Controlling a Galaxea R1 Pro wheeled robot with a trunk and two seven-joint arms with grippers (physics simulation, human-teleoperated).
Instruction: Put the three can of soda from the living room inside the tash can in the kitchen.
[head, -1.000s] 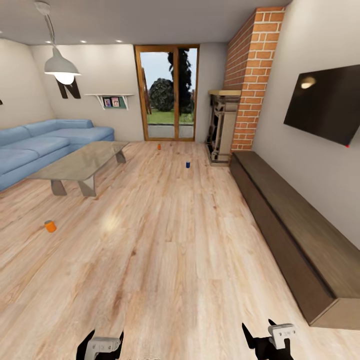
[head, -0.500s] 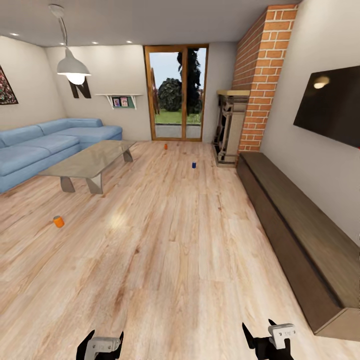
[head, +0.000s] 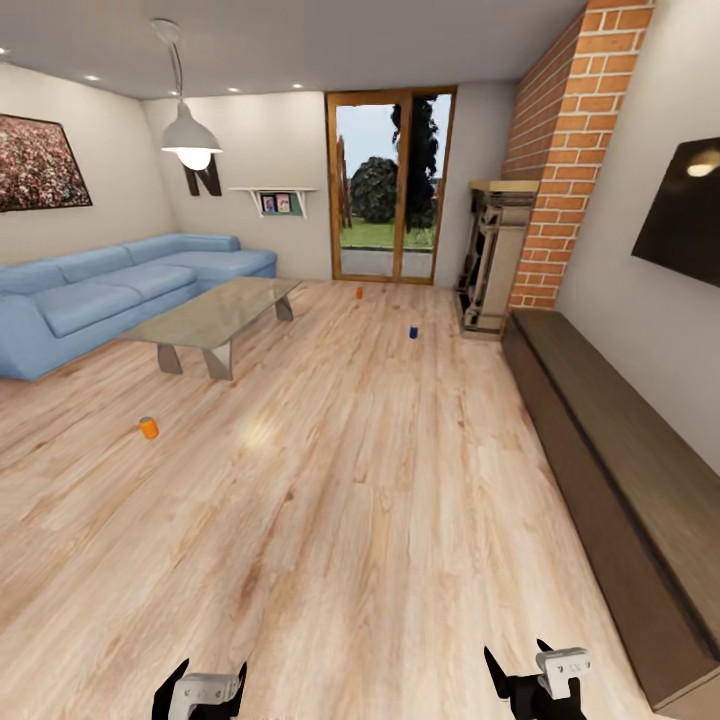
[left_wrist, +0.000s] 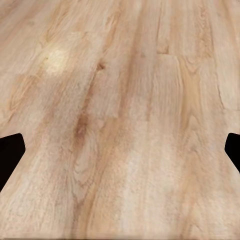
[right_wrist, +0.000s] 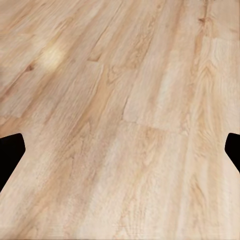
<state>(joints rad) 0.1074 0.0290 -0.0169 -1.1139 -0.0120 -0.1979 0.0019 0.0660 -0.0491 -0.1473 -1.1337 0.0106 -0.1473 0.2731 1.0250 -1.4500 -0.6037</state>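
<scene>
Fingers of my left gripper (head: 204, 684) and right gripper (head: 535, 676) spread apart, empty. Search step: nearest orange can (head: 149, 428) at ten o'clock; next, drive there. Blue can (head: 413, 331) and far orange can (head: 359, 293) lie near twelve.

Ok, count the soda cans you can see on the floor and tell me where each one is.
3. An orange can lies left, in front of the coffee table; another orange can stands by the glass doors; the blue can stands near the fireplace. None looks hidden.
</scene>
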